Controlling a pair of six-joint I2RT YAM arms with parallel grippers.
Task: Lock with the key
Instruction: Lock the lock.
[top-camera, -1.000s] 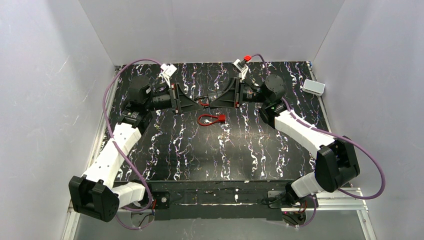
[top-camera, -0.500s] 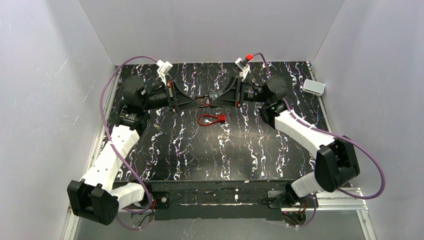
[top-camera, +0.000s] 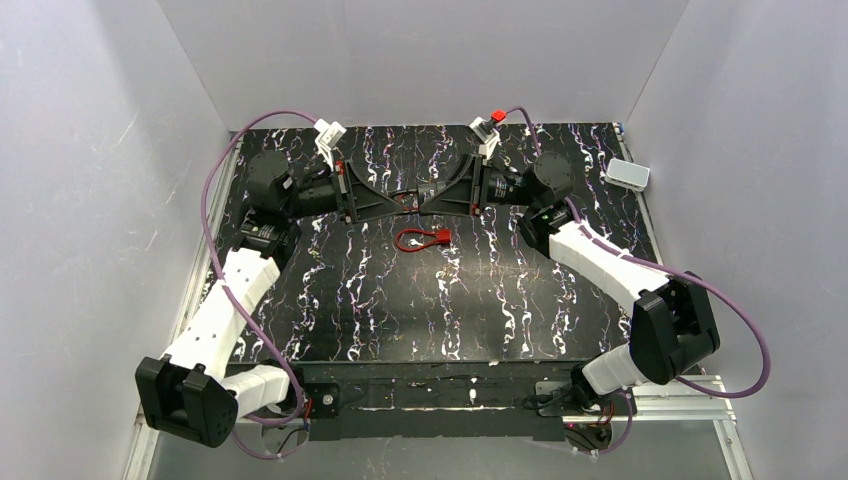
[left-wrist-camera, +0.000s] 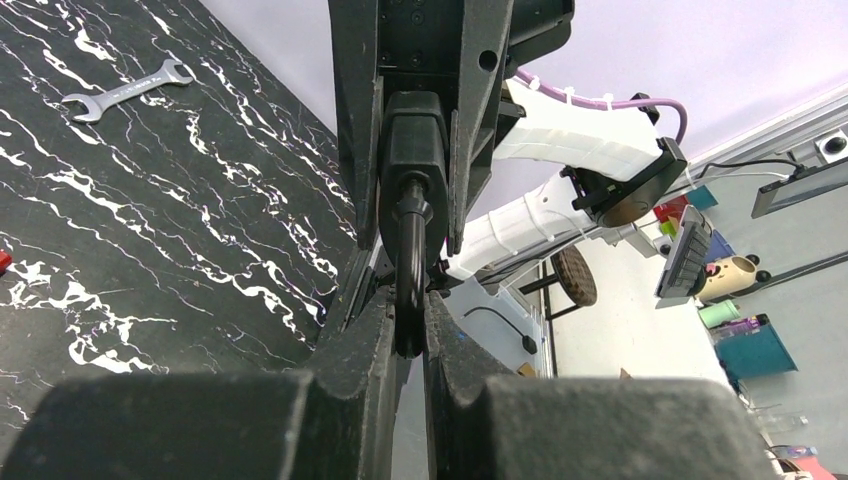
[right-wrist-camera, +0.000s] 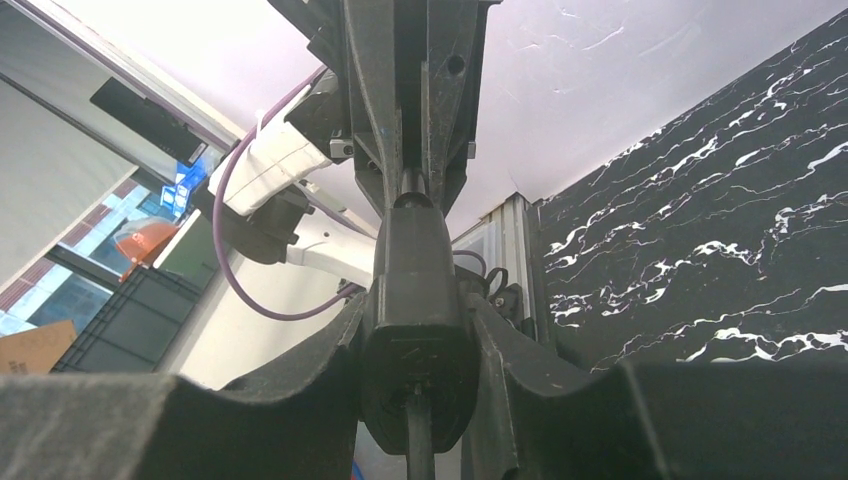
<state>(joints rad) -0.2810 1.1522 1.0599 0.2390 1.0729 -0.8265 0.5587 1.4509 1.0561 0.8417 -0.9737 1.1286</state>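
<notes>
A black padlock (top-camera: 414, 200) hangs in the air between my two grippers at the back middle of the table. My left gripper (top-camera: 403, 203) is shut on its thin black shackle (left-wrist-camera: 407, 290), seen edge-on between my fingers in the left wrist view. My right gripper (top-camera: 427, 200) is shut on the padlock body (right-wrist-camera: 415, 300), which also shows in the left wrist view (left-wrist-camera: 412, 140). A thin dark blade (right-wrist-camera: 419, 445) sticks out of the body's near end. A red tag with a red cord loop (top-camera: 421, 238) lies on the table just below the grippers.
A steel spanner (left-wrist-camera: 125, 88) lies on the black marbled table (top-camera: 400, 310). A small white box (top-camera: 627, 174) sits at the back right edge. White walls close in the back and both sides.
The left arm has swung slightly back and the two grippers have stayed close together around the padlock. In the last half second almost nothing has moved.
</notes>
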